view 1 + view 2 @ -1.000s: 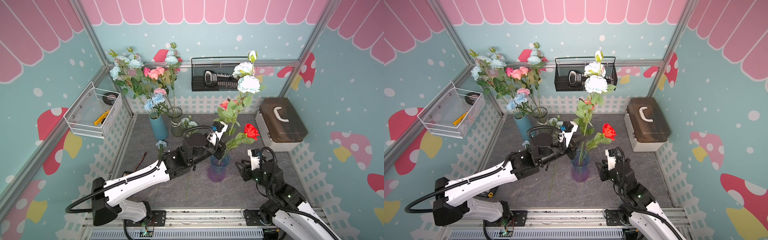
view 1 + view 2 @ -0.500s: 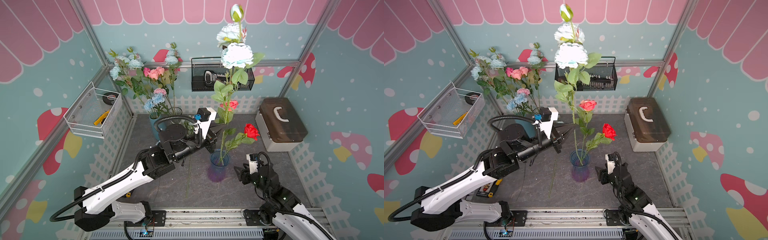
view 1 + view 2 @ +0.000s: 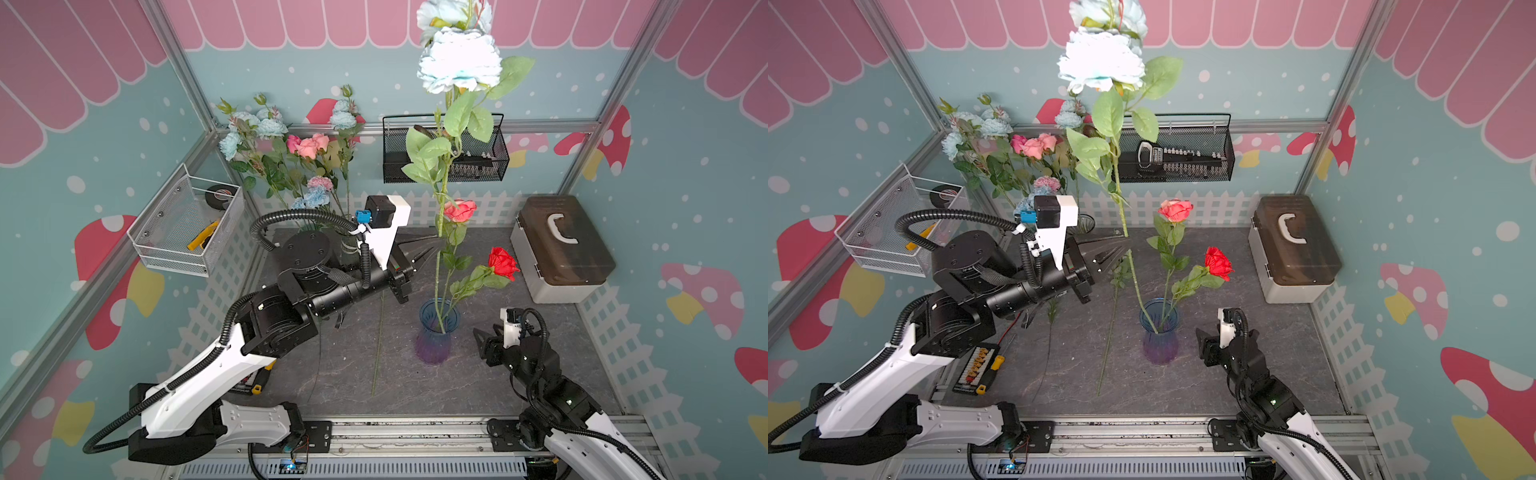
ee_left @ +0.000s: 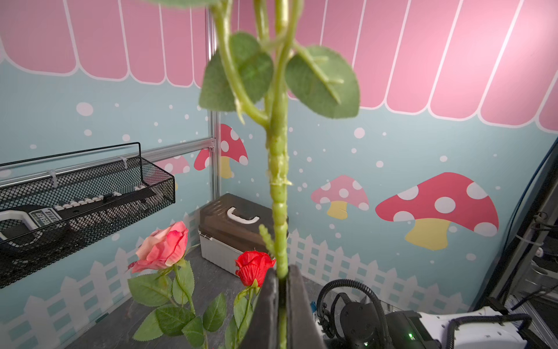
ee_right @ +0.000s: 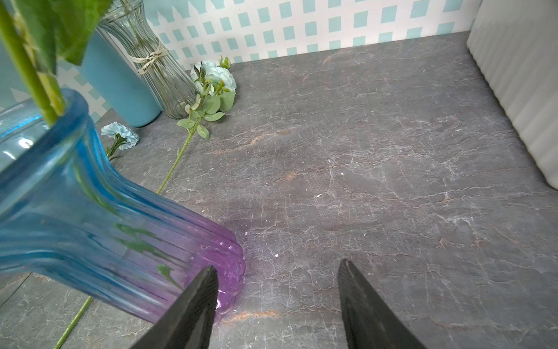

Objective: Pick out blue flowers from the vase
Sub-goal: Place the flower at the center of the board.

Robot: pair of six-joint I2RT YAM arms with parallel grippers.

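My left gripper (image 3: 433, 242) (image 3: 1126, 246) (image 4: 280, 273) is shut on the green stem (image 4: 279, 181) of a tall blue flower. Its pale ruffled bloom (image 3: 459, 58) (image 3: 1100, 58) reaches the top of both top views. The stem's lower end still sits in the mouth of the blue-and-purple glass vase (image 3: 433, 336) (image 3: 1158, 338) (image 5: 90, 211). A coral rose (image 3: 459, 210) and a red rose (image 3: 503, 262) stand in that vase. My right gripper (image 3: 484, 334) (image 3: 1204, 338) (image 5: 277, 267) is open and empty, low beside the vase's foot. Two more blue flowers (image 5: 217, 74) (image 5: 120, 134) lie on the table.
At the back left stand a blue vase (image 5: 117, 81) and a clear glass vase (image 5: 151, 60) with mixed bouquets (image 3: 286, 153). A black wire basket (image 3: 444, 166) hangs on the back wall. A brown-lidded box (image 3: 561, 245) sits right; a white wire basket (image 3: 187, 224) hangs left. A screwdriver kit (image 3: 976, 365) lies front left.
My left gripper has risen with the blue flower, drawing its stem up out of the vase. My right gripper has opened and sunk a little beside the vase.
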